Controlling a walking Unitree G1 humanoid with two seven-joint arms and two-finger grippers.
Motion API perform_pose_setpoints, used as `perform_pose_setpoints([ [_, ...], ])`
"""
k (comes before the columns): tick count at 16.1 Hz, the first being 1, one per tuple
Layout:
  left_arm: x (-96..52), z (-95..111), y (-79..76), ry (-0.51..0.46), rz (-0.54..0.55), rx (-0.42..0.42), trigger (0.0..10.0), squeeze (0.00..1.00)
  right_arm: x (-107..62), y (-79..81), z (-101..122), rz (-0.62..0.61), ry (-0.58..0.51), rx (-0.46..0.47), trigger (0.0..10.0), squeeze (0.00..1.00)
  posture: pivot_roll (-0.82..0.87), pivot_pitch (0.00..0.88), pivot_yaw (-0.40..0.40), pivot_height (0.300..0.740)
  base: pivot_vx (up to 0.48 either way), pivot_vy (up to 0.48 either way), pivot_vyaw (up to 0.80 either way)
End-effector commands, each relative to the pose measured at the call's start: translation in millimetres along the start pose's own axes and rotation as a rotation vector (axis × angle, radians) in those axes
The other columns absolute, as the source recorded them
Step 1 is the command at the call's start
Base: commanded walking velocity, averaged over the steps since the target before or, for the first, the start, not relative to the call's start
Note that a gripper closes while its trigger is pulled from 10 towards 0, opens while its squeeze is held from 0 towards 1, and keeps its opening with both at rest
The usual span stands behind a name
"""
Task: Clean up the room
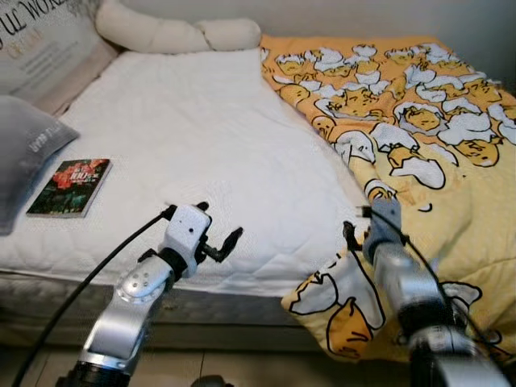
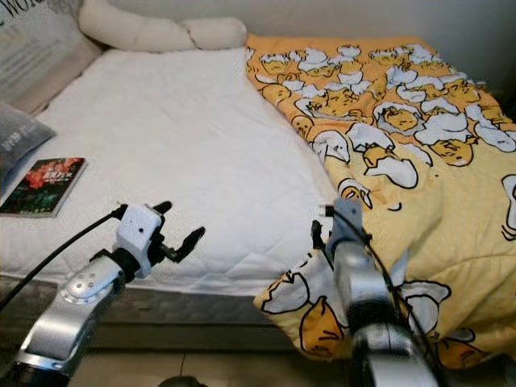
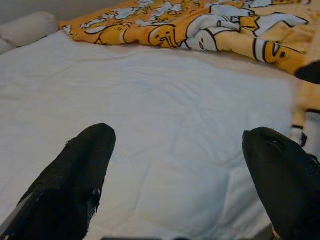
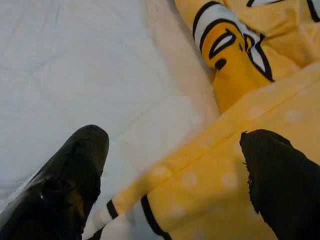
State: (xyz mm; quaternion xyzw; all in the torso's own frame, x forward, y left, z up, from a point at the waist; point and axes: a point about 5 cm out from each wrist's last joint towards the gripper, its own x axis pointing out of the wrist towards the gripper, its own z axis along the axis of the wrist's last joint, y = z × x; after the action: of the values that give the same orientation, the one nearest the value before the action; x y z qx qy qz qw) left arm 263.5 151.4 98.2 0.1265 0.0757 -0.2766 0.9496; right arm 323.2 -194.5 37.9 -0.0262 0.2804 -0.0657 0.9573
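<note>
Your right gripper (image 1: 351,227) is hovering spread wide at the yellow blanket's (image 1: 451,161) near edge on the white mattress (image 1: 201,137), gripping nothing, while your left gripper (image 1: 216,234) is hanging open left of the blanket. Along the right wrist, both fingers (image 4: 75,170) are straddling that edge; along the left, the blanket is lying beyond the parted fingers.

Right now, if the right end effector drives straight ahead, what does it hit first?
Probably the yellow blanket's edge, lying between the open fingers of the right end effector where it meets the white mattress; depth is unclear.
</note>
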Motion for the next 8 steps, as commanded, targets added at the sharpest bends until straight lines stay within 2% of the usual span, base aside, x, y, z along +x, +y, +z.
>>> perform_pose_setpoints([
  [1,-0.4,6.0,1.3,-0.01,-0.021,0.012,10.0,0.0,2.4,-1.9,-1.5,-0.007,0.018,-0.009,10.0,0.11,0.19,0.0,0.042,0.74,0.0,0.0,0.0],
  [2,-3.9,7.0,3.7,0.001,-0.035,0.033,10.0,0.0,5.9,-2.9,2.0,-0.02,0.037,-0.02,10.0,0.0,0.2,0.0,0.042,0.74,0.0,0.0,0.0],
  [5,-15.8,9.4,5.2,0.023,-0.064,0.065,10.0,0.0,10.0,-4.9,5.6,-0.074,0.092,-0.001,10.0,0.0,0.26,0.0,0.044,0.74,0.0,0.0,0.0],
  [8,-25.9,12.4,0.4,0.044,-0.099,0.082,10.0,0.0,10.4,-9.8,3.6,-0.158,0.141,0.015,10.0,0.0,0.32,0.0,0.03,0.74,0.0,0.0,0.0],
])
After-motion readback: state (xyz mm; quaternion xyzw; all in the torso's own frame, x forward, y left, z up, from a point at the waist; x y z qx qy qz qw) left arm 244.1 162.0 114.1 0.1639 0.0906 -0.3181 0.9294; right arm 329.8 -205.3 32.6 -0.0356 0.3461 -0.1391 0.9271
